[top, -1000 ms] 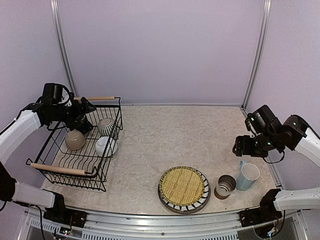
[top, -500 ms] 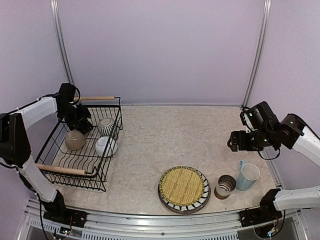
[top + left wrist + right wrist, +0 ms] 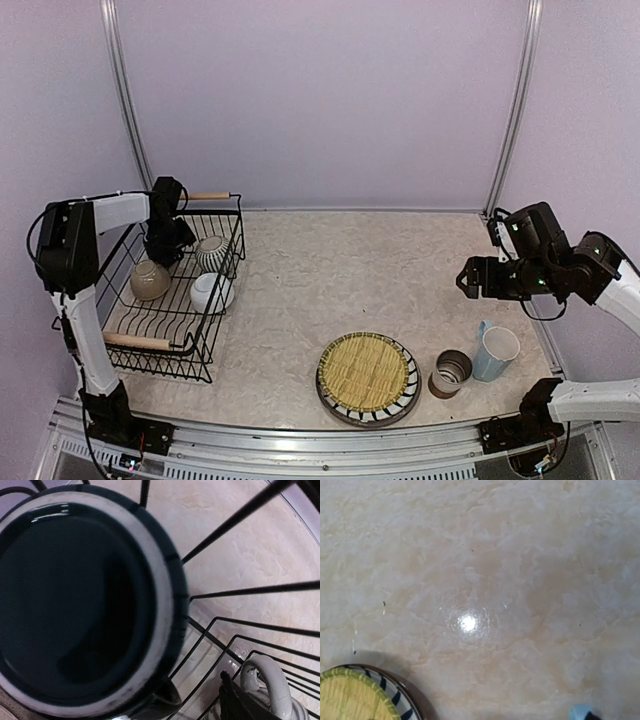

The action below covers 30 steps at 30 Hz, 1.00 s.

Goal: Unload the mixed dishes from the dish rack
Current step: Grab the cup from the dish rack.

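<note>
Top external: we see the rack at left holding a beige bowl, a white bowl and a striped pot. The left claw sits in its far corner and the right claw hangs at right; the left is part open, the right open.
Left wrist: a black mug sits among the rack wires.
Right wrist: bare table, with a plate edge near left.

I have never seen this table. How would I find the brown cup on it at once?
Look at the near right part of the table, far from the black rack. Right of the striped plate that carries the yellow mat, two vessels stand side by side. The brown cup is the shorter, darker one, between the plate and the taller light blue mug.
</note>
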### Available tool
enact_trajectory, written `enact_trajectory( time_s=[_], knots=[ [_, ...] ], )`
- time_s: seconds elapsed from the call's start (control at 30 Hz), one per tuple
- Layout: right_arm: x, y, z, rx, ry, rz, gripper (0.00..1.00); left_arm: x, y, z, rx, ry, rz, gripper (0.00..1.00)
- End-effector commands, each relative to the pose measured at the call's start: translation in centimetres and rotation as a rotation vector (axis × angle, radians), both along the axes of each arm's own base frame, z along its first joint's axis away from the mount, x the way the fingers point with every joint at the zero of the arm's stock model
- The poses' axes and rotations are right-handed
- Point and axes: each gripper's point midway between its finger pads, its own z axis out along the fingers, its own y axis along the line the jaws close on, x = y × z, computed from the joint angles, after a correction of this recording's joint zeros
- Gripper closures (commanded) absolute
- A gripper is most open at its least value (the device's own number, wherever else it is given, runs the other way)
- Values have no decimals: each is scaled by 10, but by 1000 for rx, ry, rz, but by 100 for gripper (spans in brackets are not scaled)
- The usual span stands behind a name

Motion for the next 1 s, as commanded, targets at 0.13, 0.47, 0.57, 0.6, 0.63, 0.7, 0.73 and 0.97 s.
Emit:
enact_trajectory(
  time_s=[0.13,0.47,0.57,0.6,0.63,0.7,0.73,0.97],
  knots=[
    [-1,0,-2,38,5,-19,12,14,16,-17,85,20,84,33],
    [1,5,-4,53,7,-12,12,11,25,-8,158,17,77,70],
    [2,6,-3,56,2,-11,12,7,25,-3,173,17,68,79],
    [2,6,-2,58,1,-9,12,6,25,-1,175,15,65,81],
    [2,7,-2,59,1,-7,12,4,24,2,177,12,61,83],
    [3,8,-2,60,0,-3,12,0,22,6,181,9,50,87],
    [3,8,-2,61,0,-3,12,-2,21,10,182,4,48,88],
    [4,11,-7,63,5,10,12,-21,5,38,184,-20,10,97]
  ],
)
